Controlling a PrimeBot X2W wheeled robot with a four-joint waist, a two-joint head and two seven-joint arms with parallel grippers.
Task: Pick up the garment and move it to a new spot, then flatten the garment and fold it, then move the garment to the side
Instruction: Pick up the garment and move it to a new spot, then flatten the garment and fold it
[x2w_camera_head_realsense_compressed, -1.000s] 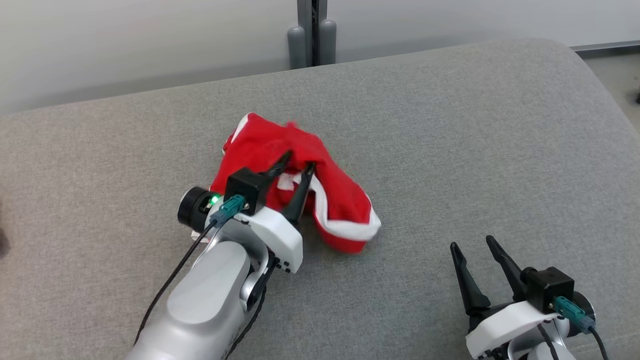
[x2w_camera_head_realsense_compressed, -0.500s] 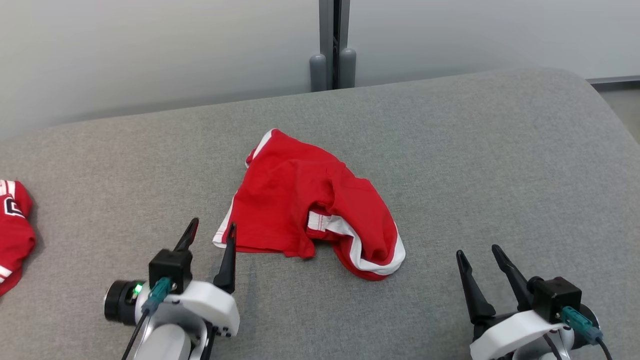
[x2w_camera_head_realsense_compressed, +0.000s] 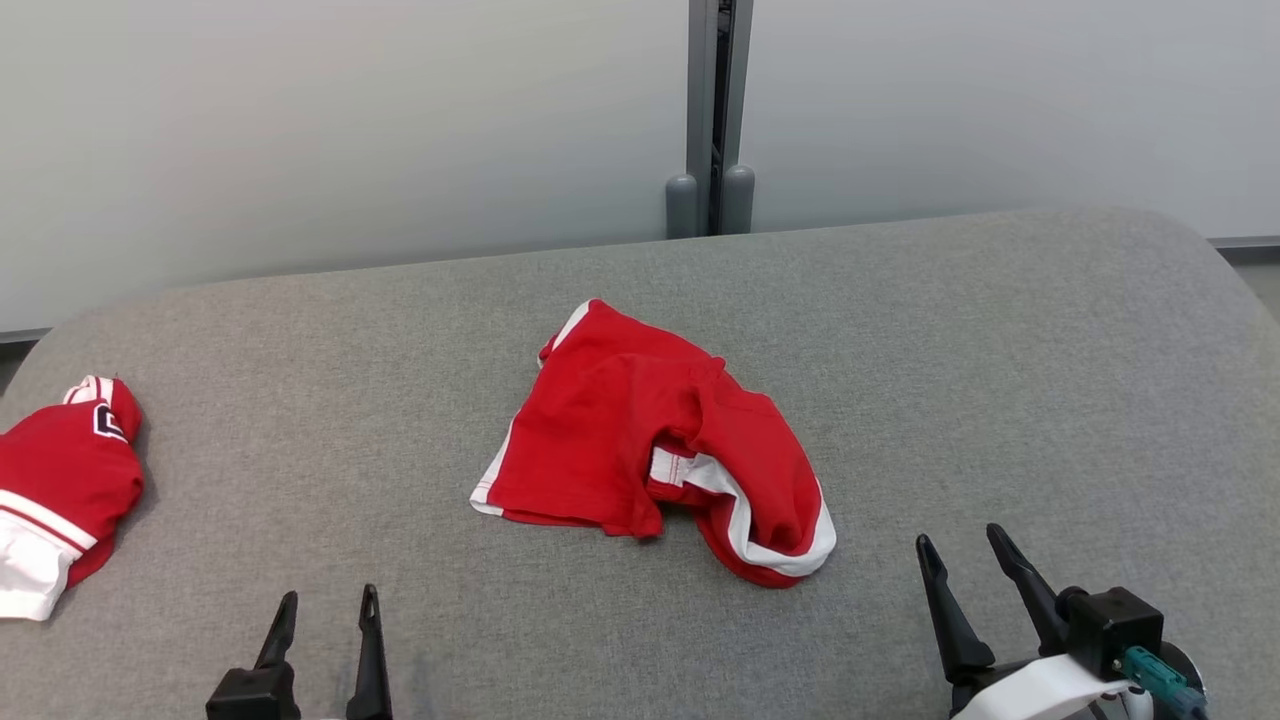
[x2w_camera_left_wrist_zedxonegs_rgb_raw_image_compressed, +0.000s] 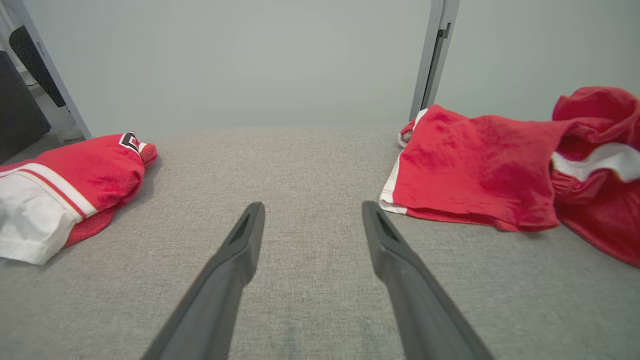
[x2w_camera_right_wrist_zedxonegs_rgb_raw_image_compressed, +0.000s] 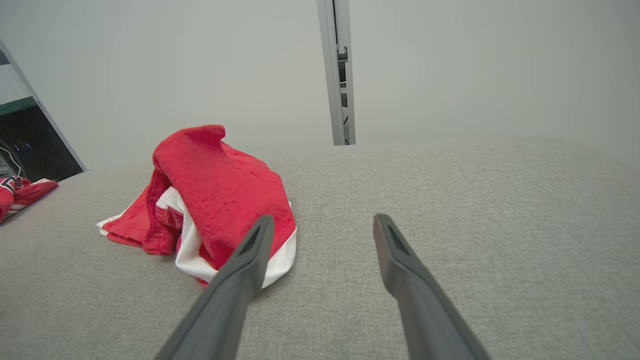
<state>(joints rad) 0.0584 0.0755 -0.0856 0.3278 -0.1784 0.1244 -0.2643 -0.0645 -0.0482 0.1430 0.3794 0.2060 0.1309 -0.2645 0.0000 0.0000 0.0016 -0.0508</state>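
Grey upholstery runs under both arms. At the near left, the left gripper has its fingers parted and holds nothing. The right gripper, near right, is likewise spread and empty. Between them and farther off lies the garment, red with white trim. Its left part is spread and its right is bunched, so it looks ready for flattening. A second red garment sits at the left edge.

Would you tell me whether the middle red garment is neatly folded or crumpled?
Crumpled. The garment lies partly flat on its left, while its right side is bunched into a raised heap.
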